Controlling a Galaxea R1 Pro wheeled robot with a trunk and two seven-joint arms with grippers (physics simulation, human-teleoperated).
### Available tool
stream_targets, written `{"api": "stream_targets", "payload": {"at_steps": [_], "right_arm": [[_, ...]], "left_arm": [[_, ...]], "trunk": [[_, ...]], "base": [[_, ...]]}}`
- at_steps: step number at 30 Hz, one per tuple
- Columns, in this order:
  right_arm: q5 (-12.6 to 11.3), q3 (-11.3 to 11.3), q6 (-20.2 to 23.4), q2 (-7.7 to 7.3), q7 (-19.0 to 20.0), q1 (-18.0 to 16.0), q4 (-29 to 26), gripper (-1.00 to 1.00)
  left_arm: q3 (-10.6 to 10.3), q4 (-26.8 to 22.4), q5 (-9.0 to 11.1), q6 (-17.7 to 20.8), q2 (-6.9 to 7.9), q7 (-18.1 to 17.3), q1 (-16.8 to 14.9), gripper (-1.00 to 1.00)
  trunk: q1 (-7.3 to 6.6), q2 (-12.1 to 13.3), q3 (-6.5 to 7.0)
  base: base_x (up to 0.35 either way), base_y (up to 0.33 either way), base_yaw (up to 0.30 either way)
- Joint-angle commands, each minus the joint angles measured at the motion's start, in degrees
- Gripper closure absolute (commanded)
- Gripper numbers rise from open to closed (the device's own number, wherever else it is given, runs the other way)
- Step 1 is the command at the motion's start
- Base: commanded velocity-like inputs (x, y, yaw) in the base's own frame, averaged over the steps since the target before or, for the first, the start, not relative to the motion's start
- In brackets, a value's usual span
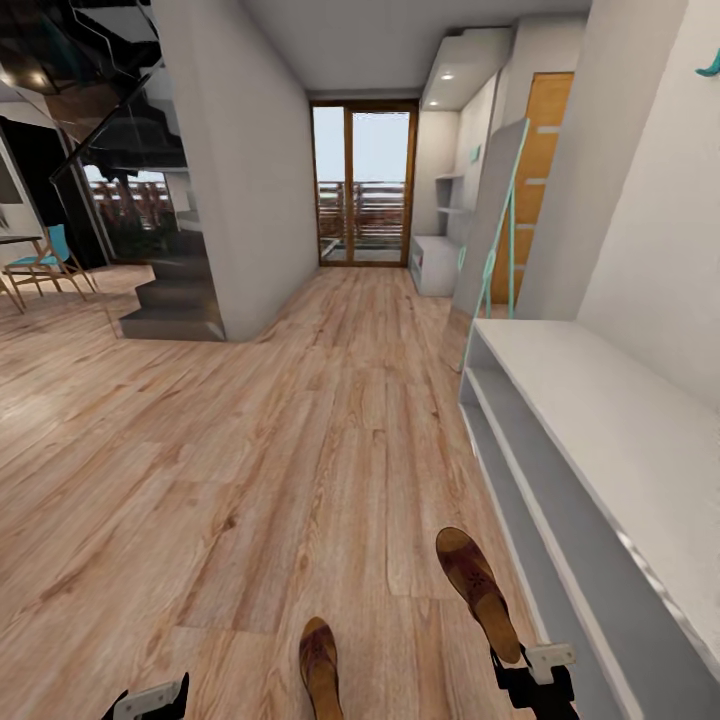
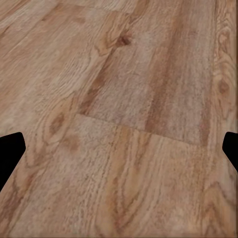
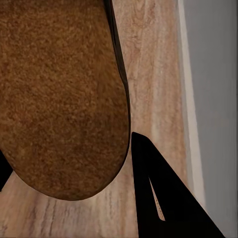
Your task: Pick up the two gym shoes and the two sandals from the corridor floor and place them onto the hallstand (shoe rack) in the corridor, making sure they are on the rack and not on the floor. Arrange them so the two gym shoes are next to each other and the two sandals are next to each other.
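Brown sandal [image 1: 478, 592] lower right, heel between right gripper [image 1: 537, 668] fingers, seemingly held | second sandal [image 1: 320, 665] bottom centre on floor [image 1: 250, 450] | left gripper [image 1: 150, 700] open, empty | advice: lift clear, set level on rack [image 1: 600, 440]

**Bright corridor, wood underfoot**

Light brown wood-grain plank floor [image 1: 250, 430] running from near view to a wood-framed glass door [image 1: 363, 185] at the far end, with daylight and a slatted railing beyond. White walls [image 1: 235, 170] either side. At left, a dark staircase [image 1: 170, 300] with black glass panels, and a wooden chair with a teal seat [image 1: 45, 260]. At right, a tall leaning mirror with a teal frame [image 1: 490, 230], an orange-wood door [image 1: 535, 160], pale shelving [image 1: 440, 230] farther back. Recessed ceiling spots glowing above those shelves.
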Motion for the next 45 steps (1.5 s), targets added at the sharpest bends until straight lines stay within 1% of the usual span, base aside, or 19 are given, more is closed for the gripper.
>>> {"api": "stream_targets", "payload": {"at_steps": [1, 17, 18, 20, 21, 22, 24, 25, 26, 28, 29, 31, 33, 35, 36, 38, 40, 41, 45], "right_arm": [[0.15, -0.48, -0.17, 0.01, 0.32, -0.04, 0.05, 1.0], [0.14, -0.48, -0.15, 0.05, 0.32, -0.04, 0.05, 1.0], [0.22, -0.41, 0.01, 0.25, 0.61, -0.07, -0.49, 1.0], [0.23, -0.35, 0.25, 0.41, 0.7, -0.1, -2.66, 1.0], [0.23, -0.28, 1.06, 0.84, 0.75, -0.15, -5.69, 1.0], [0.25, -0.27, 2.24, 1.13, 1.03, -0.29, -7.29, 1.0], [0.27, -0.24, 5.93, 1.86, 1.99, -0.73, -11.32, 1.0], [0.27, -0.23, 9.8, 2.47, 3.24, -1.43, -14.57, 1.0], [0.25, -0.22, 16.36, 3.51, 5.87, -2.97, -19.94, 1.0], [0.24, -0.22, 20.67, 4.28, 8.06, -4.09, -23.51, 1.0], [0.24, -0.2, 24.54, 5.13, 10.26, -5.11, -26.82, 1.0], [0.24, -0.17, 28.02, 6.15, 12.26, -6.13, -30.0, 1.0], [0.23, 0.08, 33.4, 7.99, 14.65, -8.0, -35.07, 1.0], [0.22, 0.6, 35.87, 8.79, 15.25, -8.97, -37.16, 1.0], [0.17, 1.51, 38.41, 9.38, 15.63, -9.86, -38.9, 1.0], [0.07, 4.07, 43.17, 10.05, 16.04, -11.02, -41.52, 1.0], [0.04, 5.56, 45.1, 10.24, 16.14, -11.34, -42.48, 1.0], [-0.02, 6.92, 46.54, 10.35, 16.2, -11.54, -43.21, 1.0], [-0.1, 8.92, 48.28, 10.49, 16.3, -11.79, -44.64, 1.0]], "left_arm": [[0.47, 0.05, 0.04, -0.13, -0.03, -0.6, -0.04, -1.0], [0.45, 0.08, -0.12, -0.08, -0.06, -0.62, -0.04, -1.0], [0.02, 0.0, -0.3, 0.53, -0.43, -0.68, -0.3, -1.0], [0.03, -0.02, -0.3, 0.89, -0.53, -0.67, -0.65, -1.0], [-0.01, -0.04, -0.31, 1.26, -0.57, -0.65, -0.82, -1.0], [-0.02, -0.16, -0.43, 1.93, -0.62, -0.64, -0.92, -1.0], [-0.04, -0.48, -0.78, 4.15, -0.8, -0.62, -1.54, -1.0], [-0.05, -0.64, -1.19, 6.66, -0.98, -0.64, -2.69, -1.0], [-0.05, -0.78, -2.06, 11.15, -1.14, -0.66, -4.83, -1.0], [-0.05, -0.83, -2.72, 14.11, -1.22, -0.67, -6.28, -1.0], [-0.02, -0.86, -3.36, 16.76, -1.31, -0.66, -7.75, -1.0], [0.0, -0.88, -3.97, 19.04, -1.51, -0.6, -9.2, -1.0], [0.05, -0.86, -4.7, 22.41, -2.01, -0.31, -11.51, -1.0], [0.11, -0.81, -4.86, 23.83, -2.4, 0.15, -12.54, -1.0], [0.14, -0.79, -4.93, 25.05, -3.07, 0.94, -13.45, -1.0], [0.11, -0.71, -5.1, 26.75, -5.08, 3.66, -15.0, -1.0], [0.08, -0.66, -5.18, 27.23, -6.18, 5.32, -15.67, -1.0], [0.0, -0.63, -5.23, 27.54, -7.18, 6.64, -16.29, -1.0], [-0.67, -0.59, -5.29, 27.95, -8.74, 8.09, -17.65, -1.0]], "trunk": [[-0.01, -0.02, -0.05], [-0.01, -0.02, -0.05], [-0.01, -0.02, -0.05], [-0.01, -0.02, -0.05], [-0.01, -0.02, -0.05], [-0.01, -0.02, -0.05], [-0.01, -0.02, -0.05], [-0.01, -0.02, -0.05], [-0.01, -0.02, -0.05], [-0.01, -0.02, -0.05], [-0.01, -0.02, -0.05], [-0.01, -0.02, -0.05], [-0.01, -0.02, -0.05], [-0.01, -0.02, -0.05], [-0.01, -0.02, -0.05], [-0.01, -0.02, -0.05], [-0.01, -0.02, -0.05], [-0.01, -0.02, -0.05], [-0.01, -0.02, -0.05]], "base": [[0.0, -0.064, 0.0], [0.0, -0.008, 0.0], [0.0, 0.0, 0.0], [0.0, 0.0, 0.0], [0.0, 0.0, 0.0], [0.0, 0.0, 0.0], [0.0, 0.0, 0.0], [0.0, 0.0, 0.0], [0.0, 0.0, 0.0], [0.0, 0.0, 0.0], [0.0, 0.0, 0.0], [0.0, 0.0, 0.0], [0.0, 0.0, 0.0], [0.0, 0.0, 0.0], [0.0, 0.0, 0.0], [0.0, 0.0, 0.0], [0.0, 0.0, 0.0], [0.0, 0.0, 0.0], [0.0, 0.0, 0.0]]}}
